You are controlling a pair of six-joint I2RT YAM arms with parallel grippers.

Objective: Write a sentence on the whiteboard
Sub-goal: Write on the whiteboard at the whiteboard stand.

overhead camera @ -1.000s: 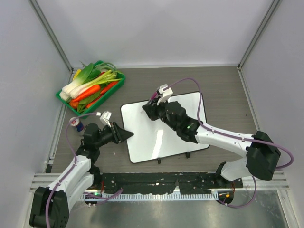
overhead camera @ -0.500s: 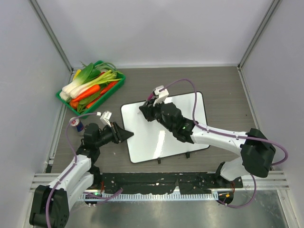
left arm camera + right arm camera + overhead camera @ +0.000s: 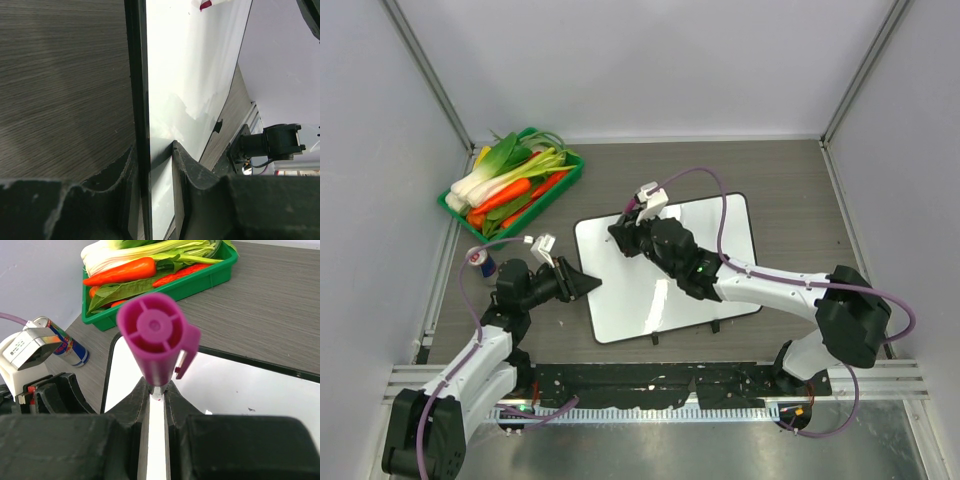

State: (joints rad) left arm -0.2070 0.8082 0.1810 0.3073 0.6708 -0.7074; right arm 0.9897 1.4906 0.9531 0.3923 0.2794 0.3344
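Over the whiteboard (image 3: 630, 300) (left end effector (image 3: 155, 156) clamping its edge), our right end effector (image 3: 157, 392) is pinching a marker (image 3: 157, 332), farther left than before.

Whiteboard (image 3: 630, 300): glossy white face, mirror-smooth, with pale reflections; thin black frame.
Counter (image 3: 790, 180): grey wood-grain surface, matt.
Marker (image 3: 157, 332): smooth magenta plastic, soft sheen.
Left end effector (image 3: 153, 149): black matt plastic, rough and chipped along the edges.
Right end effector (image 3: 157, 392): the same black matt plastic.
Tray (image 3: 200, 284): green plastic, slightly glossy.
Can (image 3: 67, 346): printed metal, shiny.
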